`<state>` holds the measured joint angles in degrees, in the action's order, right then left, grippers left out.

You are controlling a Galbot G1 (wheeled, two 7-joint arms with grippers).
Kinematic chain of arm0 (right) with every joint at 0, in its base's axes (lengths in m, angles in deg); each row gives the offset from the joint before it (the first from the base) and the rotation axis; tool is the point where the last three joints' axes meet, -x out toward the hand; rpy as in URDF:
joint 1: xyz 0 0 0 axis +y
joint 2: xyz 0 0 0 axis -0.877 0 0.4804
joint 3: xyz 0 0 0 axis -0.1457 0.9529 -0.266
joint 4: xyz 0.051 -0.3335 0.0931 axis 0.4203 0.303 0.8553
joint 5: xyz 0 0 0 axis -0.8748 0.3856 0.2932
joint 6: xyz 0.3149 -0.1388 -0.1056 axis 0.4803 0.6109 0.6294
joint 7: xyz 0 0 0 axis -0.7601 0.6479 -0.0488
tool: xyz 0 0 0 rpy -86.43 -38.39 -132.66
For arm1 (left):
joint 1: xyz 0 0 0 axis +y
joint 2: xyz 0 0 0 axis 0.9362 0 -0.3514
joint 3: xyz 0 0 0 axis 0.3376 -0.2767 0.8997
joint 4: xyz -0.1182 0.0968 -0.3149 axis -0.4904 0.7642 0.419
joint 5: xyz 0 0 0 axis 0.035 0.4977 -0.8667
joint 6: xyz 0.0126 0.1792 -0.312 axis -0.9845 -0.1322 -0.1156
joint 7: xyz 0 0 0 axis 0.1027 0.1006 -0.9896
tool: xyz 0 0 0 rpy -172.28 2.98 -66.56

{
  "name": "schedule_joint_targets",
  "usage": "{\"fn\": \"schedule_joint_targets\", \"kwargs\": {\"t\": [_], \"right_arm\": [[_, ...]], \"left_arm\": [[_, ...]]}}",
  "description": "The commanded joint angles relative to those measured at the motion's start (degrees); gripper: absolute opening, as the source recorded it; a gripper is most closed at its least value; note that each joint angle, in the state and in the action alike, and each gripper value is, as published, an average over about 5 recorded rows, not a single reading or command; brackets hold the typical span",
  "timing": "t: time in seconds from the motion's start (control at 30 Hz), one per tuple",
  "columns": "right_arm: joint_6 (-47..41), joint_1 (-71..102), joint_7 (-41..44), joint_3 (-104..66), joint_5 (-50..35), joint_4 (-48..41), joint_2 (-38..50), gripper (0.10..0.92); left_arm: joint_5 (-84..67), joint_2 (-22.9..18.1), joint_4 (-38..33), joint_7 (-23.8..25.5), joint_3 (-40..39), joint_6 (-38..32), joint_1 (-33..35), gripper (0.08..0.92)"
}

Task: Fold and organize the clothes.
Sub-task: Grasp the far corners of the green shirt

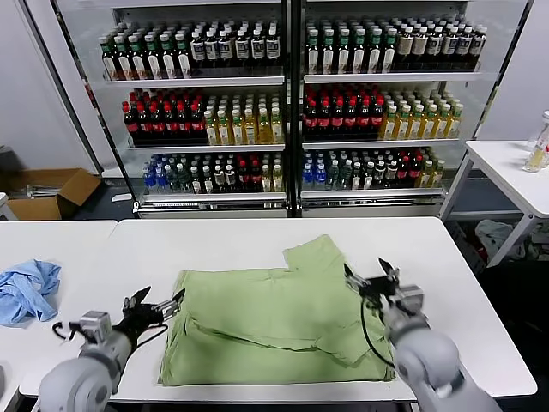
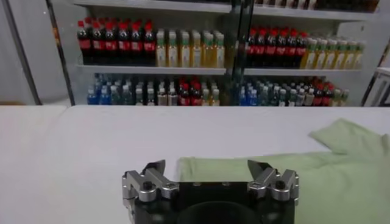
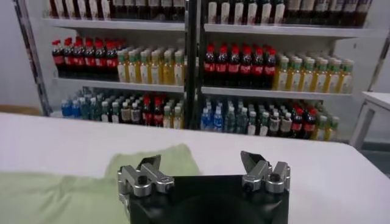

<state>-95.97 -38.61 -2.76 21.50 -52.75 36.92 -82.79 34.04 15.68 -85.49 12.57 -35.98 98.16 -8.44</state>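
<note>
Both pincers, left pincer and right pincer, wide, empty, flanking the green shirt.

Behind the white table stands a glass-fronted cooler with white shelves packed with rows of bottles, dark, red, yellow and blue. Plain pale walls flank it, and an open cardboard box sits on the dark floor to the left. A second white table stands at the far right, with a bottle near its edge.
</note>
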Motion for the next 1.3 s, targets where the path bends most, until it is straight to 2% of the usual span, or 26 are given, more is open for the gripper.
{"fn": "schedule_joint_targets", "kwargs": {"t": [0.03, 0.2, 0.4, 0.83, 1.23, 1.3], "right_arm": [[-1.4, -22.5, 0.1, 9.0, -1.3, -25.8, -6.6, 0.823], [-1.2, -24.8, 0.3, 8.0, -0.4, -34.1, -9.6, 0.823], [0.5, -24.7, 1.5, 6.6, 0.8, -38.3, -11.3, 0.823], [4.1, -23.6, 3.3, 6.1, 2.6, -41.1, -14.2, 0.823], [4.0, -23.5, 3.3, 6.3, 3.4, -42.5, -15.0, 0.823], [3.7, -23.7, 3.0, 6.3, 3.5, -42.9, -15.3, 0.823]], "left_arm": [[-0.9, 2.5, 18.7, 2.0, -9.0, 0.4, -17.9, 0.823], [-1.0, 2.2, 20.9, 3.1, -11.1, 0.5, -18.7, 0.823], [-0.7, 1.9, 22.8, 3.5, -12.0, 0.5, -19.4, 0.823], [-0.3, 1.1, 26.0, 3.5, -11.9, 0.5, -20.7, 0.823], [2.2, 0.6, 27.0, 3.7, -12.5, -1.1, -20.5, 0.822], [2.3, 0.5, 26.8, 3.9, -12.5, -1.1, -20.3, 0.798]]}}
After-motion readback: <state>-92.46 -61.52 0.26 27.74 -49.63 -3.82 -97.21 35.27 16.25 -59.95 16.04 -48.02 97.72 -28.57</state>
